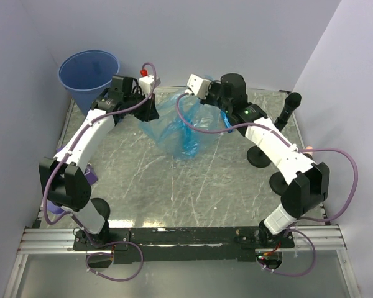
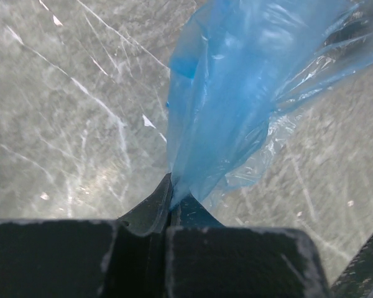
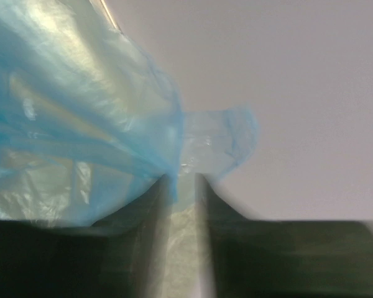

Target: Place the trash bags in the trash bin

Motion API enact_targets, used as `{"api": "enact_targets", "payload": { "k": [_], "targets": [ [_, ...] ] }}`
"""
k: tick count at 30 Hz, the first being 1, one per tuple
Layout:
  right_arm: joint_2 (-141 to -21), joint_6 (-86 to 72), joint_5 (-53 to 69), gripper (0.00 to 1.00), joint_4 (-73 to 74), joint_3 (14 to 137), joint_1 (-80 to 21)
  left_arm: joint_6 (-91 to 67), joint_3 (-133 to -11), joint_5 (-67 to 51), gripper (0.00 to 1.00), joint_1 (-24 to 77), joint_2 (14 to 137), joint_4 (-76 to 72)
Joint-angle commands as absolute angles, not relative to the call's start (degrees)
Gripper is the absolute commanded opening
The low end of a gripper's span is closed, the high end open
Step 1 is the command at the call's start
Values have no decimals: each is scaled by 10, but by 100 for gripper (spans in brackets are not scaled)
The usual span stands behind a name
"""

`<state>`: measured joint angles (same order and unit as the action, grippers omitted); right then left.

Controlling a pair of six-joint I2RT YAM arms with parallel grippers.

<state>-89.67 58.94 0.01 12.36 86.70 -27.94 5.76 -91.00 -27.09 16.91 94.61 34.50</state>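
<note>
One claw (image 2: 171, 189) (image 3: 183, 181) pinching a bag (image 1: 185, 124), the other opening, one bin (image 1: 87, 73)

Twin arms, left (image 1: 90, 133) and right (image 1: 280, 152), wear white shells between black joint housings, bolted to a black base bar (image 1: 186, 236) at 6 o'clock. Purple cables (image 1: 353, 171) loop out at 3 and 9 o'clock. White camera boxes (image 1: 199, 85) cap both wrists, the left with a red cap (image 1: 143, 72). A green light (image 1: 245, 112) glows on the right. The left gripper (image 2: 171, 189) and right gripper (image 3: 183, 180) are matte black.

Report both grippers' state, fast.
Left gripper: closed, fingers pinching the blue trash bag.
Right gripper: slightly open and opening on the same trash bag, film bunched between its fingers.
</note>
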Motion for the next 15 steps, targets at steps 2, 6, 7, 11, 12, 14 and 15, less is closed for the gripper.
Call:
{"api": "enact_targets", "payload": {
  "k": [2, 6, 7, 11, 12, 14, 15],
  "targets": [
    [-914, 410, -39, 65, 148, 968, -279, -60, -902, -270, 0, 153, 924, 287],
    [-891, 188, -4, 82, 298, 995, -257, -134, -889, -293, 1, 142, 925, 255],
    [-872, 144, 29, 83, 314, 969, -251, -149, -883, -294, 1, 138, 922, 246],
    [-808, 68, 142, 88, 341, 845, -235, -231, -855, -330, 1, 121, 915, 198],
    [-802, 55, 162, 88, 343, 818, -234, -249, -847, -339, 1, 119, 912, 186],
    [-799, 21, 206, 89, 331, 775, -227, -277, -844, -346, 1, 113, 912, 172],
    [-798, 8, 232, 89, 319, 754, -226, -291, -840, -347, 1, 112, 911, 164]
  ]
}}
